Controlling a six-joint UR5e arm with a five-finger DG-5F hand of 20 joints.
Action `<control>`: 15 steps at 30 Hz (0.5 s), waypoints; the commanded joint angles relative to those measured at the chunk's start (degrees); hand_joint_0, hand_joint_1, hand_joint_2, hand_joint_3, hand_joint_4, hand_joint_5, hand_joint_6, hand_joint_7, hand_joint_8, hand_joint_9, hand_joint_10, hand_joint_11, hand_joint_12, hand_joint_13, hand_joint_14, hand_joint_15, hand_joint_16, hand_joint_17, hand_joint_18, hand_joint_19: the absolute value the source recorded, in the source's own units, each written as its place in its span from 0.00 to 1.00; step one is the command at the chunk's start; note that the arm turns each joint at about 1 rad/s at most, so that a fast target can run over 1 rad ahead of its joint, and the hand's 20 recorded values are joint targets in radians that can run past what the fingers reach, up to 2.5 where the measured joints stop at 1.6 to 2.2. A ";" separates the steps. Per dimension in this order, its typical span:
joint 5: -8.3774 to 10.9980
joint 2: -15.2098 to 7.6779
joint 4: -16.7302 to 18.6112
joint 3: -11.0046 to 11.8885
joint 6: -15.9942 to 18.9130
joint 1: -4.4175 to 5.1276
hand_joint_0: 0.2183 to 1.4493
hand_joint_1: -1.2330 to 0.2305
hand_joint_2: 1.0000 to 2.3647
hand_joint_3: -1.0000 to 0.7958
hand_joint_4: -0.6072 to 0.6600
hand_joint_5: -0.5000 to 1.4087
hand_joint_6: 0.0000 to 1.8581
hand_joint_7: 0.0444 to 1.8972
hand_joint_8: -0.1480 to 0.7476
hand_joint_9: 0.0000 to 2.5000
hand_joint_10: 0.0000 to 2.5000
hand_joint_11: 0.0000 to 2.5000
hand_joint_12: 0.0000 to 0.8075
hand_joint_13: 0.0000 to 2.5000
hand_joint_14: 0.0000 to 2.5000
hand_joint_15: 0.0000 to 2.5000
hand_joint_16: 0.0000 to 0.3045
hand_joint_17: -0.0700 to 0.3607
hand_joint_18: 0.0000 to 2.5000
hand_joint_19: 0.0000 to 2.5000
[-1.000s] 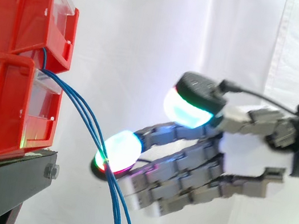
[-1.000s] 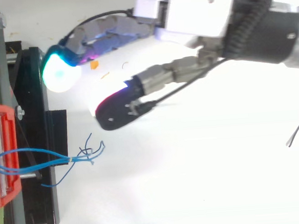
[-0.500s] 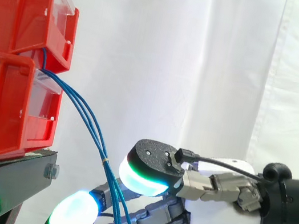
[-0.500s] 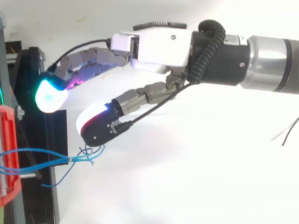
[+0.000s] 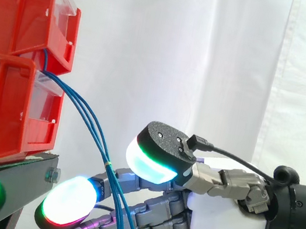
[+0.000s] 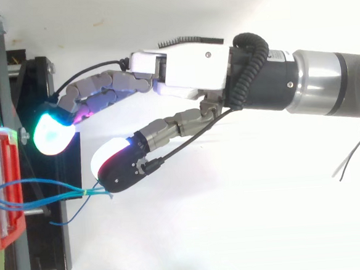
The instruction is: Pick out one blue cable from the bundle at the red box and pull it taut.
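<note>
While I judge this to be the reach-in step, nothing is gripped yet. Side view: red box [image 5: 6, 106] at 9 o'clock; blue cables [image 5: 88, 127] leave its front and droop toward 5 o'clock, crossing the fingers [image 5: 162, 214] below the thumb pad [image 5: 149, 162]. Hand [image 5: 224, 216] at 4 o'clock, spread wide, holding nothing. Next I must isolate one strand, pinch it, and draw toward 3 o'clock.
</note>
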 commanded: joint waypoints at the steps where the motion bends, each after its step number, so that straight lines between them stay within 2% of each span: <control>1: -1.76 0.02 0.44 0.13 0.40 0.24 0.20 0.50 0.00 0.28 0.65 0.16 0.27 0.38 0.44 0.23 0.00 0.08 0.38 0.20 0.00 0.09 0.16 0.41 0.11 0.14; 7: -3.69 0.02 0.61 0.13 1.64 1.11 0.20 0.48 0.00 0.28 0.65 0.16 0.27 0.39 0.44 0.24 0.00 0.08 0.38 0.20 0.00 0.09 0.16 0.42 0.12 0.15; 11: -3.78 -0.07 0.44 0.13 2.43 2.26 0.21 0.47 0.00 0.28 0.65 0.16 0.27 0.39 0.44 0.24 0.00 0.09 0.38 0.20 0.00 0.10 0.16 0.42 0.12 0.15; 12: -3.52 -0.07 0.44 0.13 3.39 3.14 0.21 0.47 0.00 0.28 0.65 0.16 0.27 0.40 0.44 0.24 0.00 0.09 0.38 0.20 0.00 0.10 0.16 0.42 0.12 0.15; 15: -3.60 -0.07 0.70 0.13 4.89 3.93 0.21 0.47 0.00 0.28 0.65 0.16 0.27 0.40 0.44 0.24 0.00 0.10 0.38 0.21 0.00 0.10 0.16 0.41 0.12 0.16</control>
